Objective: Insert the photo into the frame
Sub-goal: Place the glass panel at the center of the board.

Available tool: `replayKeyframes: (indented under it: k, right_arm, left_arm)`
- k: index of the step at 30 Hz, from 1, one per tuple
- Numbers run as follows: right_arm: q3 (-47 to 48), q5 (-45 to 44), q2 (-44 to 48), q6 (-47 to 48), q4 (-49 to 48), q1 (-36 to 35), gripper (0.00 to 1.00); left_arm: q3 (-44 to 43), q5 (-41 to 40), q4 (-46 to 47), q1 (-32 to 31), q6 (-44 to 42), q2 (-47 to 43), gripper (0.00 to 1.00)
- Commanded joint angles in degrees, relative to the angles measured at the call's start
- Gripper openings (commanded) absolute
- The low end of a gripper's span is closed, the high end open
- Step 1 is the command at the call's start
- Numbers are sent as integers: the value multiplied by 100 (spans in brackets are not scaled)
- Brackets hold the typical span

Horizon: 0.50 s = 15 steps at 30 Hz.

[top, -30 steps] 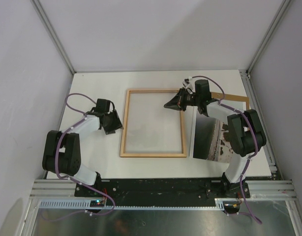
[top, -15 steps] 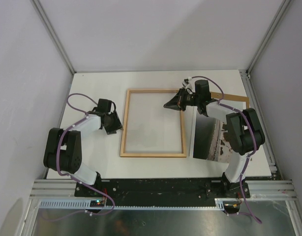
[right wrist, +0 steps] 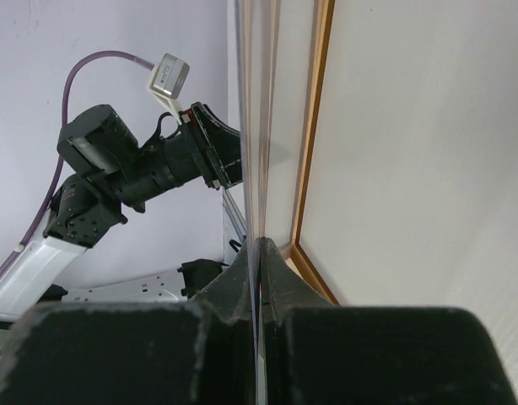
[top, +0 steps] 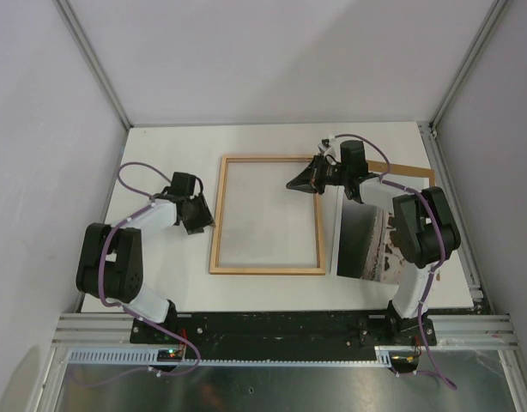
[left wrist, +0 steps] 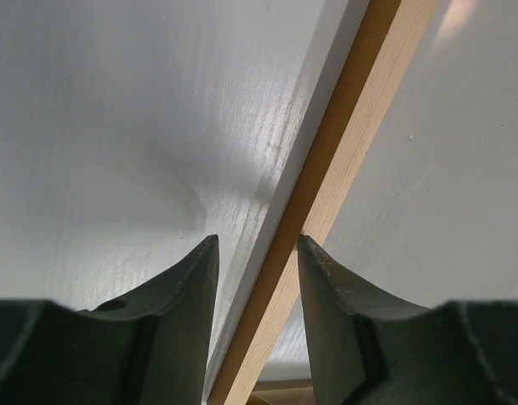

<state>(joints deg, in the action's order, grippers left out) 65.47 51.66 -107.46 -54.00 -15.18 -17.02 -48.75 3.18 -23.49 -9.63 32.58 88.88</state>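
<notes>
The frame (top: 221,215), light wood side up, lies flat mid-table. My left gripper (top: 207,225) stands open at its left rail; in the left wrist view the rail (left wrist: 352,143) runs between the two fingers (left wrist: 191,278) with a gap on the left side. My right gripper (top: 299,183) is over the frame's upper right part, shut on the edge of a thin clear pane (right wrist: 261,126) that shows edge-on above the jaws (right wrist: 261,245). The photo (top: 362,240), dark water and pale land, lies right of the frame, partly under the right arm.
A brown backing board (top: 414,174) lies at the back right, partly under the photo and the right arm. White walls with metal posts enclose the table on three sides. In the right wrist view the left arm (right wrist: 132,169) shows beyond the frame rail (right wrist: 314,126).
The right arm's elbow has shifted slightly towards the back, with its gripper still over the frame's upper right part. The left gripper stays at the left rail.
</notes>
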Motion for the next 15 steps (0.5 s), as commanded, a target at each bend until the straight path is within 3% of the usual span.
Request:
replayKeyframes:
  k: [1,15]
  right_arm:
    - [18,177,-24,-25,-256,1,0]
    - [18,251,-262,-144,-495,-5,0]
  left_arm:
    - [-60,-276,-97,-56,4,150,46]
    - [-68,-259,-107,-79,-21,188,46]
